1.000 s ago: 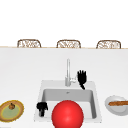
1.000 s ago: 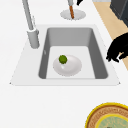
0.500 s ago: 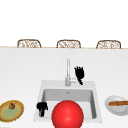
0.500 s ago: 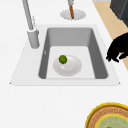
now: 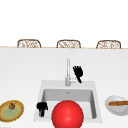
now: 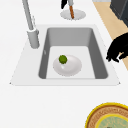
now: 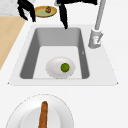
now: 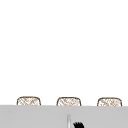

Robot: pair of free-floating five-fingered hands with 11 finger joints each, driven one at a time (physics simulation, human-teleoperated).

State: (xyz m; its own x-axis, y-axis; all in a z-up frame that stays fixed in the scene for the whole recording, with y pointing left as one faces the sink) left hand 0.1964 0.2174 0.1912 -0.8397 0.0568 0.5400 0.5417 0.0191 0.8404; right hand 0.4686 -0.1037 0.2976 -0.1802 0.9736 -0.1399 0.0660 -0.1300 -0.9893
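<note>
Though hanging close above the near left rim of the sink point(image 5: 39, 97), grips nothing: left hand point(image 5: 41, 108), released, fingers drooping loosely downward, palm turned down, matte black. Seen again at the near rim in the left side view, fingertips just over the pale edge, not visibly touching.

Nearest of all, before the sink's near edge in the front view: a smooth, glossy red ball point(image 5: 67, 115), just right of that hand.

Down inside the sink, on the grey basin floor: a shallow white bowl point(image 6: 71, 67), round and smooth, holding a small green lime point(image 6: 62, 59) toward its faucet side.

At the sink's far rim, about midway along: the faucet point(image 5: 68, 72), a slim upright metal pipe on a thicker cylindrical base.

Just right of the faucet, above the sink's far rim: right hand point(image 5: 78, 73), released too, fingers straight and fanned upward, wrist slanting down and rightward, holding nothing; contact with the faucet impossible to tell.

Left of the sink, on the white counter: a round yellow-brown plate point(image 5: 11, 111). Right of the sink: a pale grey plate point(image 5: 112, 110) bearing a brown stick-shaped piece of food point(image 5: 118, 103).

Well beyond the sink, past the counter's far edge: woven chair backs point(image 5: 28, 43) in a row.
</note>
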